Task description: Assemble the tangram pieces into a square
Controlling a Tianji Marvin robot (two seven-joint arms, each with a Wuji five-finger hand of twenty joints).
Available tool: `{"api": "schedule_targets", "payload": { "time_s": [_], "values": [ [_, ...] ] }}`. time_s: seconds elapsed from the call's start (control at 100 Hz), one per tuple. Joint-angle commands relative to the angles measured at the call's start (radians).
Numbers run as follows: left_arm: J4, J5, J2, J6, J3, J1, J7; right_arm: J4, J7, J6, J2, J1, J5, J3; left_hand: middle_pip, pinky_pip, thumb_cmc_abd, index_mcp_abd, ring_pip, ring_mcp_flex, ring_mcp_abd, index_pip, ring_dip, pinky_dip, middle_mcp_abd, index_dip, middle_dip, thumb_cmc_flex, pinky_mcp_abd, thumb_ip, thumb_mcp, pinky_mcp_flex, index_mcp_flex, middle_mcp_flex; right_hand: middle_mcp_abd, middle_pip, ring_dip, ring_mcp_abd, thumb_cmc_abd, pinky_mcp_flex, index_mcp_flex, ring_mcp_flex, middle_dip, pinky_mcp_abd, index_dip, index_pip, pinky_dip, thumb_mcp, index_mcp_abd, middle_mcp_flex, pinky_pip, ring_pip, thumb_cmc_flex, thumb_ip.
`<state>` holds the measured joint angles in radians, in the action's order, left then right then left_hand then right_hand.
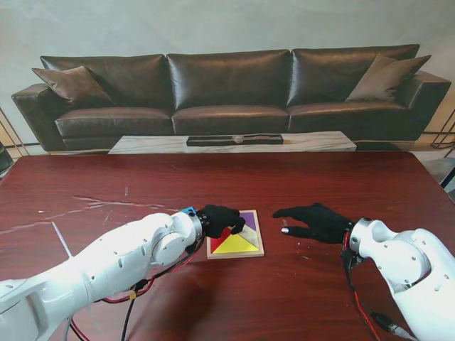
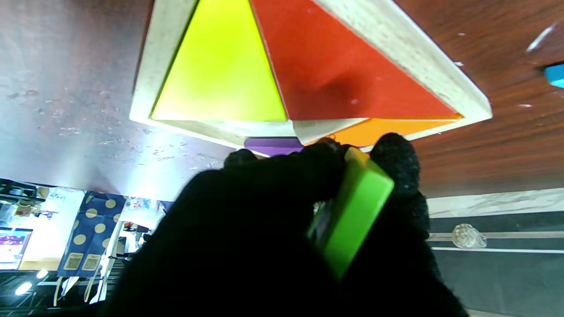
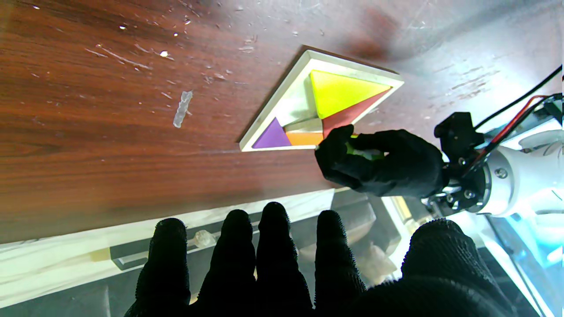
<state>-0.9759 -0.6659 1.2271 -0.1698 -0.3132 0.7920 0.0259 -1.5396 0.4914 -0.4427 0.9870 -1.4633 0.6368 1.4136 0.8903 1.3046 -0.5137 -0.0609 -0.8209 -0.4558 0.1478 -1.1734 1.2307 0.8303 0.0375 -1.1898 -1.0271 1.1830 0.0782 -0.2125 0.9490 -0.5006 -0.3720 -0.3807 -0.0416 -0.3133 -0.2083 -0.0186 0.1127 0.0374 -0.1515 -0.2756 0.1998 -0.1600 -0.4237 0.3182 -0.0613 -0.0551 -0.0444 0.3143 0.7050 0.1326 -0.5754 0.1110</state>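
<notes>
A pale wooden square tray lies on the table in front of me. In it sit a yellow triangle, a red triangle, an orange piece and a purple triangle. My left hand, in a black glove, hovers over the tray's left far corner, shut on a green piece pinched between thumb and fingers. My right hand hovers open to the right of the tray, fingers spread, holding nothing. Part of the tray floor is bare.
A small blue piece lies on the table just behind my left wrist. The dark red table carries scratches and a strip of clear tape. A low marble table and a leather sofa stand beyond the far edge.
</notes>
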Motion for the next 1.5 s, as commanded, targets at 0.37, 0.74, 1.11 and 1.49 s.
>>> {"api": "schedule_targets", "payload": {
  "time_s": [0.37,0.74,1.11,1.49],
  "values": [
    [0.077,-0.016,0.052,-0.038,0.097,-0.048,0.024,-0.022,0.005,-0.003,-0.004,-0.027,0.013,0.020,-0.093,-0.042,0.070,0.043,0.101,0.022,0.018,0.040,-0.010,-0.034,0.058,0.201,0.022,0.108,-0.071,0.074,-0.126,0.021,0.075,0.082,0.002,-0.015,-0.006,-0.028,0.014,0.007,-0.013,-0.014,0.009,0.005,0.011,0.006,0.022,0.004,0.001,0.028,-0.011,-0.001,-0.033,-0.025],
    [0.076,-0.016,0.052,-0.039,0.113,-0.047,0.010,-0.023,0.007,0.002,-0.004,-0.027,0.015,0.022,-0.198,-0.120,0.222,0.067,0.114,0.107,0.009,0.019,-0.078,0.080,0.083,0.378,-0.023,-0.017,-0.057,0.157,-0.375,0.057,0.140,0.107,0.003,-0.013,-0.006,-0.026,0.014,0.011,-0.012,-0.012,0.008,0.002,0.012,0.006,0.023,0.004,0.000,0.028,-0.012,-0.002,-0.035,-0.025],
    [0.040,-0.012,0.029,-0.041,0.109,-0.043,-0.033,-0.022,0.009,0.012,-0.003,-0.021,0.017,0.016,-0.242,-0.170,0.274,0.073,0.131,0.210,0.006,0.056,-0.324,0.097,0.110,0.502,0.212,-0.119,0.010,0.160,-0.631,0.144,0.169,0.189,0.003,-0.012,-0.007,-0.024,0.014,0.013,-0.011,-0.012,0.007,0.003,0.013,0.006,0.025,0.003,-0.001,0.028,-0.013,-0.003,-0.037,-0.025],
    [0.008,-0.031,0.014,-0.047,0.076,-0.015,-0.001,-0.025,0.020,0.031,-0.004,-0.015,0.017,0.007,-0.368,-0.190,0.296,0.079,0.192,0.270,0.009,0.150,-0.354,0.115,0.133,0.511,0.258,-0.188,0.065,0.189,-0.699,0.200,0.167,0.215,0.002,-0.011,-0.007,-0.019,0.012,0.017,-0.010,-0.008,0.007,0.001,0.013,0.006,0.026,0.004,-0.002,0.023,-0.014,-0.006,-0.041,-0.025]
  ]
}}
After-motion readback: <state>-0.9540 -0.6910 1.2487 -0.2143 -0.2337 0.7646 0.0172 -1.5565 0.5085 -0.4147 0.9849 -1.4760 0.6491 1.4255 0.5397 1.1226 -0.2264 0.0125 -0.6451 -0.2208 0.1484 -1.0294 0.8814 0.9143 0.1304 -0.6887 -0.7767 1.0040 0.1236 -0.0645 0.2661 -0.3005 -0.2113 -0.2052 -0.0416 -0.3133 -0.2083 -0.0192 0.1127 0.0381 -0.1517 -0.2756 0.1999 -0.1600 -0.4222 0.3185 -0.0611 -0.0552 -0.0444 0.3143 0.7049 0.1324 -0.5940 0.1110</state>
